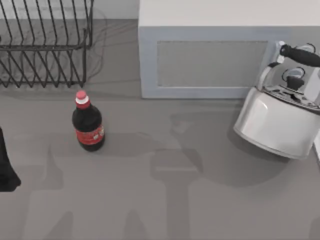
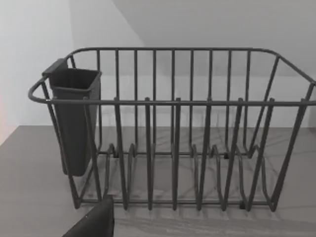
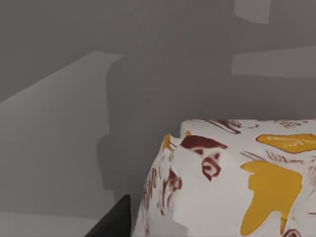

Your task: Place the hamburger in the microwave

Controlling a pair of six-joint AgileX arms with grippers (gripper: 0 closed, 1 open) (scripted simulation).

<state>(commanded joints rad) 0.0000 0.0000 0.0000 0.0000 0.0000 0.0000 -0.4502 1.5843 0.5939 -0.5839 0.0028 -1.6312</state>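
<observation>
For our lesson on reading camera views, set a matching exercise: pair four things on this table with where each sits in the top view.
Things:
1. wire rack
2. cola bottle
3. microwave
4. kettle

Places:
A. right edge
B. back, middle to right
C. back left corner
D. left of centre, in front of the rack

Pairs: 1-C, 2-D, 3-B, 4-A

White microwave (image 1: 210,50) with speckled grey window; black wire rack (image 1: 45,45); dark bottle (image 1: 88,124), red cap; white wrapper (image 3: 232,177) printed yellow and maroon.
</observation>
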